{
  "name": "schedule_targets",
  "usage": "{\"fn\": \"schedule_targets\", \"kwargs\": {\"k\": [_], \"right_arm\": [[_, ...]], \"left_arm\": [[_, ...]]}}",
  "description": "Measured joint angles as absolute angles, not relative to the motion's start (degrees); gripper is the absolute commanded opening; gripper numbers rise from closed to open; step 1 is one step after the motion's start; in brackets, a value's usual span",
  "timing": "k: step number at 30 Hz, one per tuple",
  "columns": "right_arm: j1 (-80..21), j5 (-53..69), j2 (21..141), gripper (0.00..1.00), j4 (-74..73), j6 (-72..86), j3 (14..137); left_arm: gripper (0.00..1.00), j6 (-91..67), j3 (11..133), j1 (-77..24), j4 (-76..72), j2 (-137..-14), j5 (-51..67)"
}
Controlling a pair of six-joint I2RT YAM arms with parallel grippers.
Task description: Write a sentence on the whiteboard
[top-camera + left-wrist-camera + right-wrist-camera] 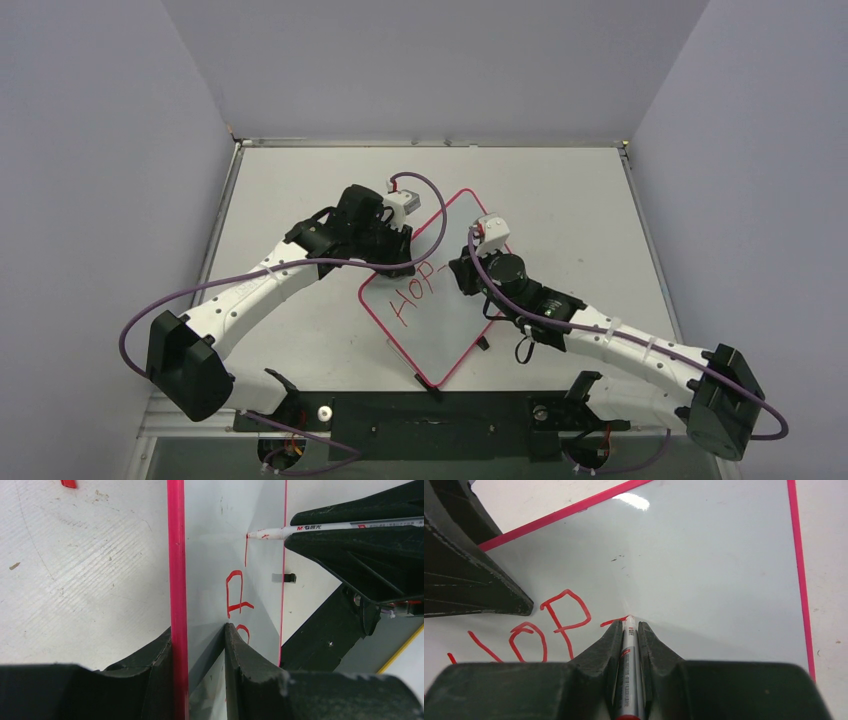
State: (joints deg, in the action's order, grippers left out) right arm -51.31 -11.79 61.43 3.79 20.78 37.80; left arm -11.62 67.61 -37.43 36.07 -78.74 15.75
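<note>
The whiteboard (450, 325) lies turned like a diamond between my two arms, white with a thin pink rim. Red letters "HOP" of the sentence (412, 295) run across its left part, and a short fresh stroke follows the P (614, 621). My left gripper (199, 630) is shut on the whiteboard's left edge, one finger outside the pink rim (176, 580) and one on the white face. My right gripper (628, 625) is shut on a silver red-ink marker (628, 652). The marker's tip (251, 534) touches the board at the end of the new stroke.
Grey walls enclose the tabletop (560, 200) at the left, back and right. A small black piece (483, 343) lies by the board's lower right edge, another (428, 385) at its near corner. The black base plate (440, 412) runs along the near edge.
</note>
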Motion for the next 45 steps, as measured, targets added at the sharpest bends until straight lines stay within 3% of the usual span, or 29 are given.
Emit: {"fn": "schedule_targets", "kwargs": {"k": [17, 45], "right_arm": [[-50.7, -13.0, 64.6, 0.00, 2.9, 20.1, 41.8], [-54.1, -9.0, 61.5, 0.00, 4.6, 21.7, 37.8]], "left_arm": [[0.00, -11.8, 67.6, -37.5, 36.1, -78.8, 15.5], [0.00, -11.7, 67.6, -37.6, 36.2, -78.8, 14.8]]}}
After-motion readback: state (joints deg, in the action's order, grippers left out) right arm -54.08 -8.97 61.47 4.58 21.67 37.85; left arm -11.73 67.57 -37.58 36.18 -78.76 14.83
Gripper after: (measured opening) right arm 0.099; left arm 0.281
